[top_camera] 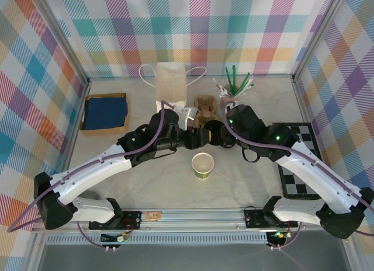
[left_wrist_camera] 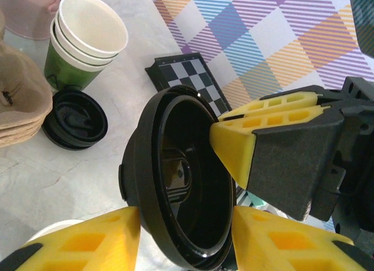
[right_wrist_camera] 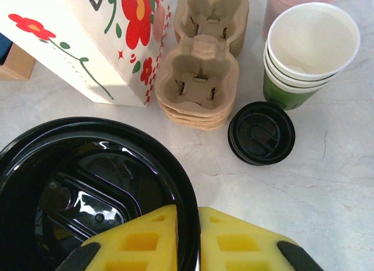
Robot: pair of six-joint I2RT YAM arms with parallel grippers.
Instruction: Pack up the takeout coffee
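On the overhead camera the pale worktop (top_camera: 146, 183) spreads across the frame, and my two arms reach in from the lower corners to meet at its centre. The white paper bag (top_camera: 171, 84) stands upright at top centre. On the right wrist camera it sits at upper left, printed with red flowers. A checkerboard (top_camera: 301, 160) lies flat at the right edge, and a shallow brown box holding something blue (top_camera: 105, 112) sits at the left.

Just right of the bag is a pile of pulp cup carriers (top_camera: 204, 110). A stack of lidless cups (right_wrist_camera: 310, 49) stands at the upper right of the right wrist frame, with a loose lid (right_wrist_camera: 261, 132) lying flat just beside it.

The green paper cup (top_camera: 203, 164) stands upright and open-topped in the centre of the overhead frame, just below where the grippers meet.

The black lid (left_wrist_camera: 181, 177) is up off the worktop, turned on edge, its hollow side facing the left wrist camera. My right gripper (right_wrist_camera: 197, 236) is pinched tight on its rim. My left gripper (left_wrist_camera: 187, 239) has a finger on each side of the lid's lower edge, jaws partway in. I cannot tell whether they press on it.
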